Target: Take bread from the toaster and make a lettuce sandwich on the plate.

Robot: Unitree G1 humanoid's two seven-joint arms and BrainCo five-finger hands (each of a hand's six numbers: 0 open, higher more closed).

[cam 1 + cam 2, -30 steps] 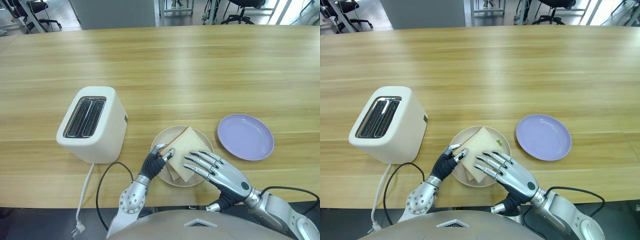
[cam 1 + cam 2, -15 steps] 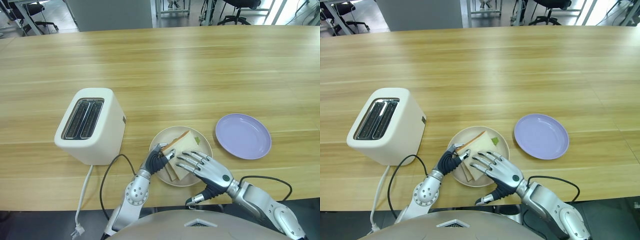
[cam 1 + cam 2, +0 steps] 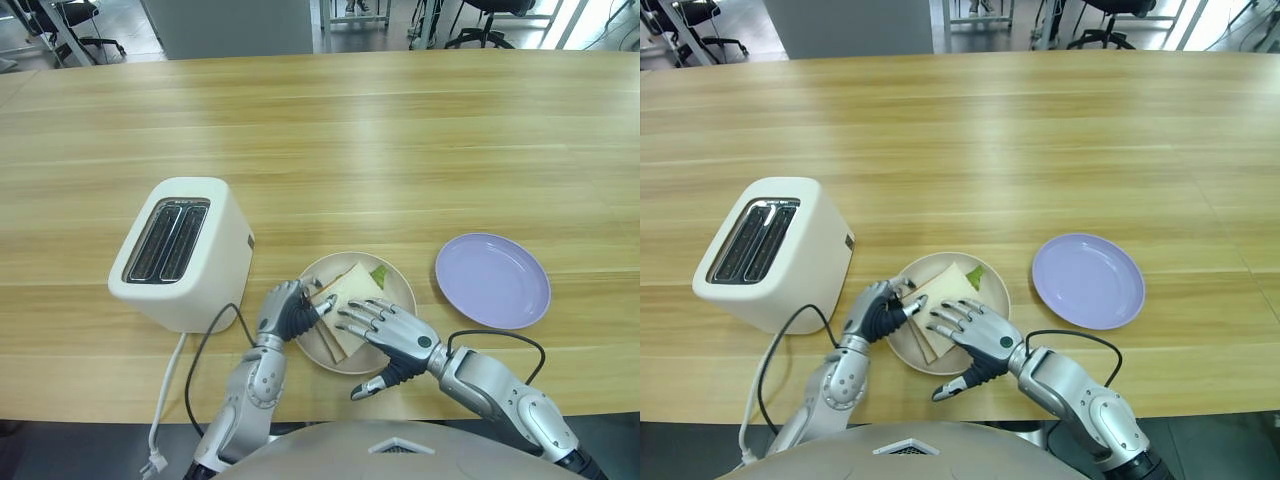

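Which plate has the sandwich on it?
The beige plate beside the toaster, with bread and lettuce by the right hand; the purple plate lies to its right.

Bright, even light on my feed.
Pale sheen on the far table (image 3: 330, 70), soft shadow under the toaster (image 3: 185, 250).

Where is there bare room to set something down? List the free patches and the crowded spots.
Free: the wide table stretch beyond the toaster and both plates; the narrow strip between beige plate and purple plate. Crowded: the beige plate, with the sandwich, left hand at its rim, right hand on top; the cord in front of the toaster.
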